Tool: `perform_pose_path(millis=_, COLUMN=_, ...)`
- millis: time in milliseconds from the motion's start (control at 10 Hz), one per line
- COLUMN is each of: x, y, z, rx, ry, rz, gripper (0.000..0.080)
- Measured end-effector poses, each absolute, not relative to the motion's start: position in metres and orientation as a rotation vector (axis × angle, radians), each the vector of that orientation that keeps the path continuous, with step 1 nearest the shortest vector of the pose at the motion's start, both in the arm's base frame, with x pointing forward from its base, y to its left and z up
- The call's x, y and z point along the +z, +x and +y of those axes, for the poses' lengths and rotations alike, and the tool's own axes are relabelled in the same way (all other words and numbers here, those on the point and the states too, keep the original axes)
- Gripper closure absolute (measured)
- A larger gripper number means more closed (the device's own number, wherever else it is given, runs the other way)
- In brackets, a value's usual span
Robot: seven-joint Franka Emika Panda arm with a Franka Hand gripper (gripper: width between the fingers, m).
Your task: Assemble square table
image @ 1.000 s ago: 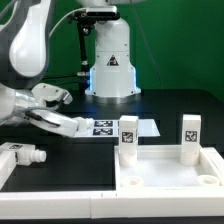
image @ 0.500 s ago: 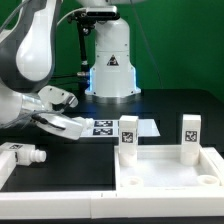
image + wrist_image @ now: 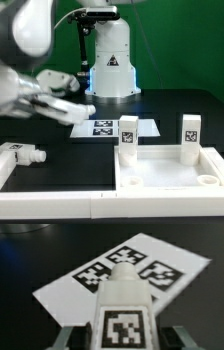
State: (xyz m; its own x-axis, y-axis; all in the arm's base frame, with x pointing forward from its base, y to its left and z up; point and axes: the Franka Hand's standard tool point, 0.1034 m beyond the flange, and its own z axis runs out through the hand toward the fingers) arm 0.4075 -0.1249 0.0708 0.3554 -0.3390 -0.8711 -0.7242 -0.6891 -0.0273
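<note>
The square table's white panel (image 3: 165,160) lies at the exterior view's lower right, with two tagged legs (image 3: 128,135) (image 3: 191,132) standing upright on it. A third leg (image 3: 24,155) lies on the black table at the left. My gripper (image 3: 84,110), blurred by motion, hangs just left of the marker board (image 3: 112,127). In the wrist view a further white leg (image 3: 124,291) runs between my fingers (image 3: 71,338), tag facing the camera and tip pointing over the marker board (image 3: 80,294). My gripper (image 3: 124,340) is shut on this leg.
The robot's white base (image 3: 110,55) stands at the back centre before a green backdrop. A white piece (image 3: 5,168) shows at the left edge beside the lying leg.
The jaws have closed from wide open onto the leg. The arm has swung up and toward the exterior view's right, lifting the gripper and the leg.
</note>
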Motion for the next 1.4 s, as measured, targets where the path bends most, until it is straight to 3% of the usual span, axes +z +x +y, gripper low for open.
perform_pose_path(millis=200, x=0.08, y=0.45, z=-0.129, rx=0.922, ry=-2.465, rz=0.867, gripper=0.0515)
perform_pose_path(millis=300, x=0.08, y=0.44, z=-0.123, rx=0.881, ry=-2.486, rz=0.881, gripper=0.0514)
perform_pose_path(millis=600, x=0.081, y=0.458, z=-0.124, rx=0.661, ry=-2.606, rz=0.919, gripper=0.0514)
perform_pose_path(millis=900, x=0.13, y=0.541, z=-0.097, rx=0.226, ry=-2.854, rz=0.669, gripper=0.0514)
perform_pose_path(millis=1400, x=0.129, y=0.558, z=-0.081, rx=-0.273, ry=-2.987, rz=0.664, gripper=0.0514)
